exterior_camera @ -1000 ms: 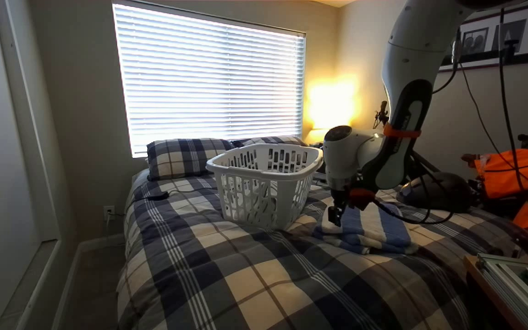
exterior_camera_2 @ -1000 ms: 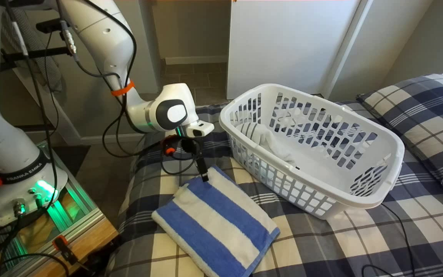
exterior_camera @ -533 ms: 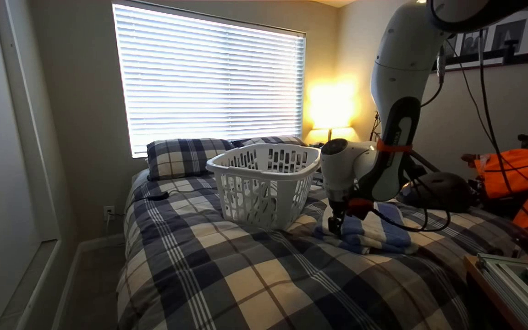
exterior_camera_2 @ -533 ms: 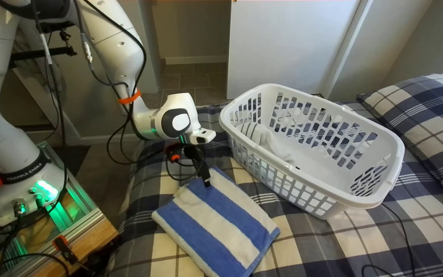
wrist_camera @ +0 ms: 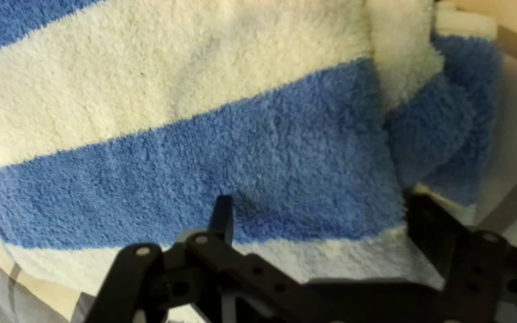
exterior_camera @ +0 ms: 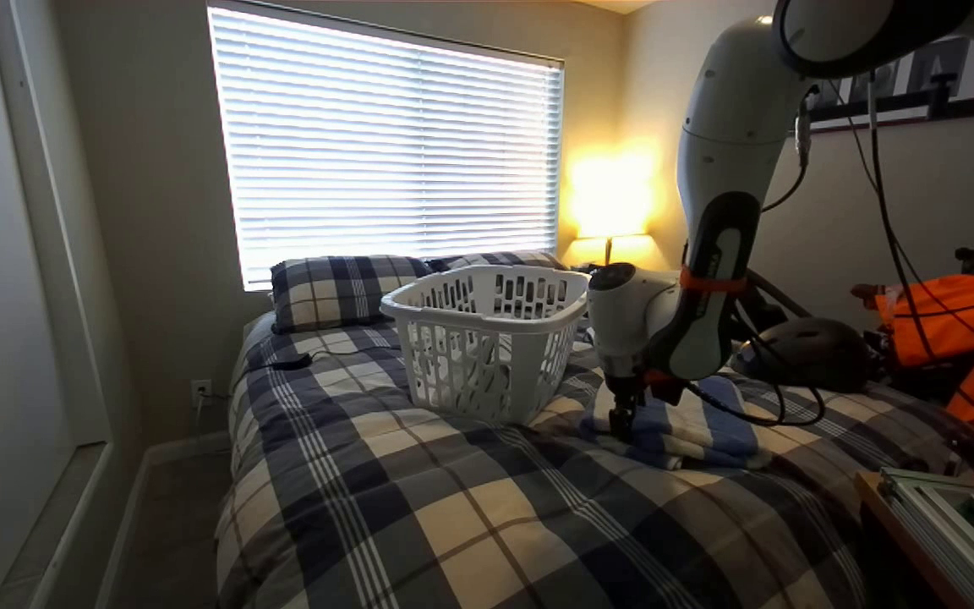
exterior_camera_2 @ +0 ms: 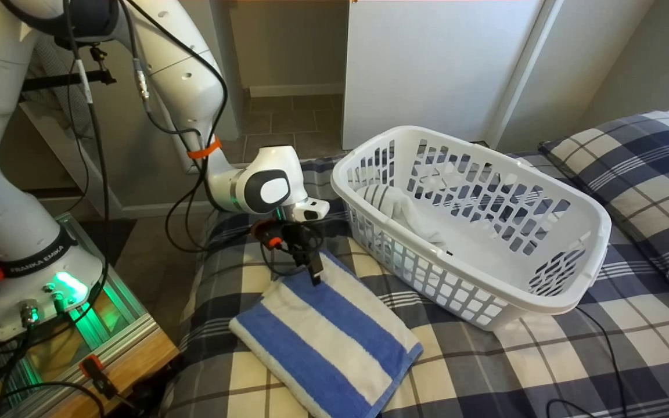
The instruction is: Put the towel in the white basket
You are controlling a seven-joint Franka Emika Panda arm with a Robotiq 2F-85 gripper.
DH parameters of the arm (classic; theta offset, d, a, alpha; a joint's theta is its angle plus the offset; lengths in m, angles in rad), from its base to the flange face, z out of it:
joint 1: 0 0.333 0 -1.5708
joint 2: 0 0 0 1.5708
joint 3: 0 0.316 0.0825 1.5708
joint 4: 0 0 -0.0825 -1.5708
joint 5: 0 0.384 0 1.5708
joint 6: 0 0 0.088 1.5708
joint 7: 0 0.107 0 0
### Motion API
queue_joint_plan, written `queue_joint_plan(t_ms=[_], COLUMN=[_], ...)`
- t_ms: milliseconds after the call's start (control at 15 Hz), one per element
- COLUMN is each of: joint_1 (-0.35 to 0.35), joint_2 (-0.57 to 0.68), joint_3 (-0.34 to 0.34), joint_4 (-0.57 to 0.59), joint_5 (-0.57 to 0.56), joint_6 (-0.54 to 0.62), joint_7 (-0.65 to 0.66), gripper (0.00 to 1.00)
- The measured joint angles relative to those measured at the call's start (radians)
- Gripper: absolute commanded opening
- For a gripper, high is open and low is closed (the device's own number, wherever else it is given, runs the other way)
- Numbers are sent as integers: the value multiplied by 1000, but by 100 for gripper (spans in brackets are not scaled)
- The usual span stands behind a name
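Observation:
The blue-and-pale striped towel (exterior_camera_2: pixel 334 342) lies folded flat on the bed, in front of the white basket (exterior_camera_2: pixel 509 316); towel (exterior_camera: pixel 698 431) and basket (exterior_camera: pixel 529 372) also show in the other camera's picture. My gripper (exterior_camera_2: pixel 315 277) points down at the towel's corner by the near end of the basket. Seen from the wrist, the gripper (wrist_camera: pixel 319 202) has its fingers wide apart. One finger (wrist_camera: pixel 223 215) is over a blue stripe of the towel (wrist_camera: pixel 195 179); the opposite finger (wrist_camera: pixel 429 224) is down by the towel's folded side edge. Nothing is gripped. Whether the tips touch the cloth, I cannot tell.
Inside the basket rests a white cloth (exterior_camera_2: pixel 401 212) with grey stripes. Plaid pillows (exterior_camera: pixel 352 292) lie at the head of the plaid bed (exterior_camera: pixel 487 524). A dark rounded object (exterior_camera: pixel 804 351) sits beyond the towel. A black cord (exterior_camera_2: pixel 613 360) runs over the bedspread.
My gripper has come down towards the towel, its fingers staying apart. Towel and basket lie as before.

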Motion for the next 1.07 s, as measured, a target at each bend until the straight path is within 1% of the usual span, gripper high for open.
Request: queue_joint_plan(t_ms=[133,333,467,600,667,733,867,1067], joint_1=[-14,-10,8,46,66,84,108,126], joint_2=[0,1,3,8,12,17,35,81], joint_3=[20,14,-14,-65,-90,-111,-139,-155], joint_4=[0,3,10,22,28,35,48,70], joint_5=[50,90,95,95,95,95,98,136], joint_6=[-10,-39,-44,-26,-22,-20,-19,-19], joint_7=[-102,-173,-171,-149,-137,-127,-111,-86], gripper=[100,100,100,100,84,72,59,37])
